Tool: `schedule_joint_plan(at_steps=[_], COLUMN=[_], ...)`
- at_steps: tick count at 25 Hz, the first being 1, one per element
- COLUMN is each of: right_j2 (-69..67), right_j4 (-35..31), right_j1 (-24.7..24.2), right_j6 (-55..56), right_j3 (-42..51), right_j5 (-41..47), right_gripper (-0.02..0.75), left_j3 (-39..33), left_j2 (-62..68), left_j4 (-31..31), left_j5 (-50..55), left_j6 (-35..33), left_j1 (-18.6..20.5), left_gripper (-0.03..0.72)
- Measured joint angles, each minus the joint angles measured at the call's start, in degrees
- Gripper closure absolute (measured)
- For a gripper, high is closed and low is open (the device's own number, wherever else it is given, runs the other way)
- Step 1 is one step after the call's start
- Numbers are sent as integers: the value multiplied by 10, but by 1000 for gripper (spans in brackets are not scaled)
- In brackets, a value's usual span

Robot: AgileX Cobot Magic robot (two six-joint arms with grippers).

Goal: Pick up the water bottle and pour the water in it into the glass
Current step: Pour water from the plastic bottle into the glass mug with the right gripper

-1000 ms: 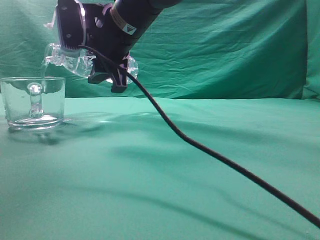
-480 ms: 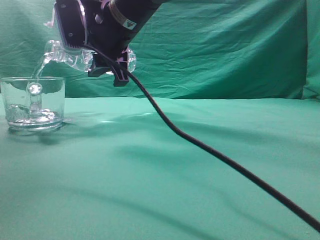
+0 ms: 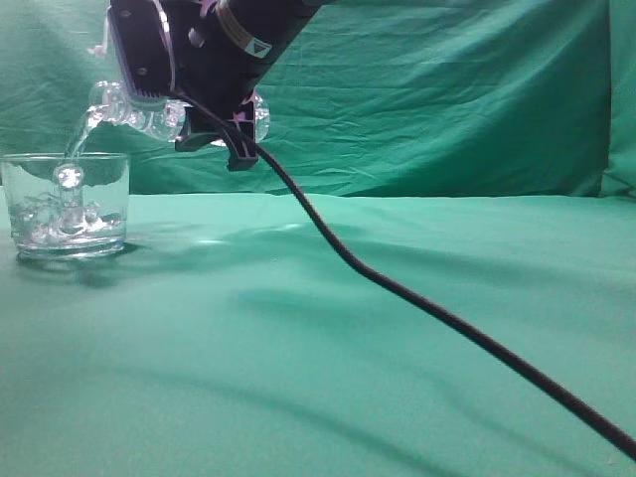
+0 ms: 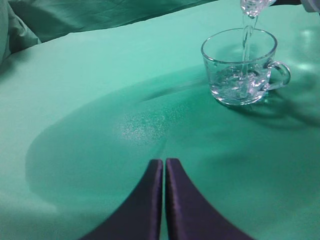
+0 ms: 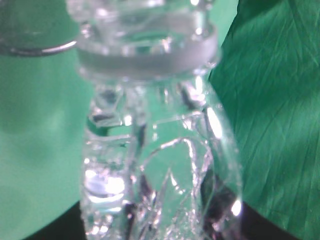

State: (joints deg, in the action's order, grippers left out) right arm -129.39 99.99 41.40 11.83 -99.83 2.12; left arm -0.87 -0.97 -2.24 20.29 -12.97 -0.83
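One water bottle (image 3: 149,111), one glass (image 3: 68,204) and two grippers are in sight, with a single black cable (image 3: 417,298) trailing from the right arm down across the green cloth (image 3: 328,378). The right gripper (image 3: 214,124) is clamped around the bottle's crumpled clear body and holds it tipped nearly level, neck pointing left, up above the cloth. From the mouth, just left of that gripper, a thin stream of the water (image 3: 79,139) falls into the glass, which stands on the cloth below and to the left of the gripper, with a shallow churning pool in its bottom. In the right wrist view the bottle fills the frame, its pale neck ring (image 5: 147,55) at the top and the creased plastic running back toward the gripper; the fingers themselves are mostly hidden there. The left gripper (image 4: 164,170) hangs over bare cloth with its two dark fingers pressed together and nothing between them; the glass sits well ahead of it and to its right, handle (image 4: 281,75) turned right. A small label on the right arm's wrist (image 3: 248,40) is too blurred to read.
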Motion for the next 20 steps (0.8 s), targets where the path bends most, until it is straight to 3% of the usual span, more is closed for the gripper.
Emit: schedule_joint_plan(at_steps=[11, 15, 20], right_j2=[0, 0, 0], right_j4=[1, 0, 0], right_j1=[0, 0, 0], right_j6=[75, 189, 421], right_j3=[0, 1, 7], right_j5=[0, -2, -17], right_gripper=[415, 415, 415], left_j3=[0, 0, 0], left_j2=[0, 0, 0], left_j4=[0, 0, 0], left_j5=[0, 0, 0], left_j6=[0, 0, 0], left_j1=[0, 0, 0], left_gripper=[688, 688, 688])
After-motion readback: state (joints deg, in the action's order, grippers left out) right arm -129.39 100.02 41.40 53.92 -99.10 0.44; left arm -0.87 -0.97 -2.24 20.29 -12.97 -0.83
